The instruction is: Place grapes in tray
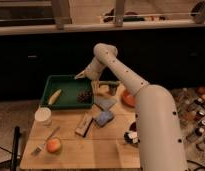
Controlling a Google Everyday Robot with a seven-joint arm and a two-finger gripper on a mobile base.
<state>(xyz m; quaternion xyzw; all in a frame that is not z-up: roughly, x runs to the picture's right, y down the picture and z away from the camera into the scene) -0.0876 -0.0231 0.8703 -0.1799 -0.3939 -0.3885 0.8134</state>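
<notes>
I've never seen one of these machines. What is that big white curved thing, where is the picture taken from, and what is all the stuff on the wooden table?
The white curved thing is a robot's single arm. At its tip is the gripper, a two-finger claw, hovering over the far rim of the rectangular dark green plastic tray. There is one picture only, looking down on the table from beside the arm. In the tray lie the small dark bumpy cluster of grapes and a yellow corn-like item. On the wooden table are a white cup, a fork, a round orange-red fruit, a blue sponge and an orange bowl. The gripper seems to hold nothing.
</notes>
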